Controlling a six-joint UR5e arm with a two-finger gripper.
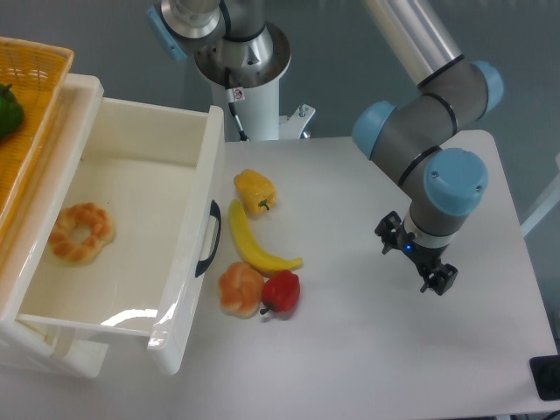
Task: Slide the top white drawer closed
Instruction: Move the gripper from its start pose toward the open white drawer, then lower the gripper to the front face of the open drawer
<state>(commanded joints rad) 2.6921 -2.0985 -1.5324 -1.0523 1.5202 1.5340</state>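
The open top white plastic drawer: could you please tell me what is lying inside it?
Inside the glossy top white plastic drawer lies one golden-brown ring-shaped pastry, near its left side. The rest of the visible floor is bare. The near-right strip, behind the front panel, is hidden.

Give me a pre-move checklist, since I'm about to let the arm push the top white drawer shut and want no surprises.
1. Drawer position: the top white drawer is pulled far out; not ok, closing not yet done.
2. Contents below the rim: a doughnut-shaped pastry lies flat on the drawer floor; ok.
3. Front panel free: the black handle is unobstructed; the banana and bun lie near but apart; ok.
4. Gripper empty: nothing visibly held; ok.
5. Gripper open or shut: open.
6. Approach path: the banana, bun, red pepper and yellow pepper lie between the gripper and the drawer front; not ok.
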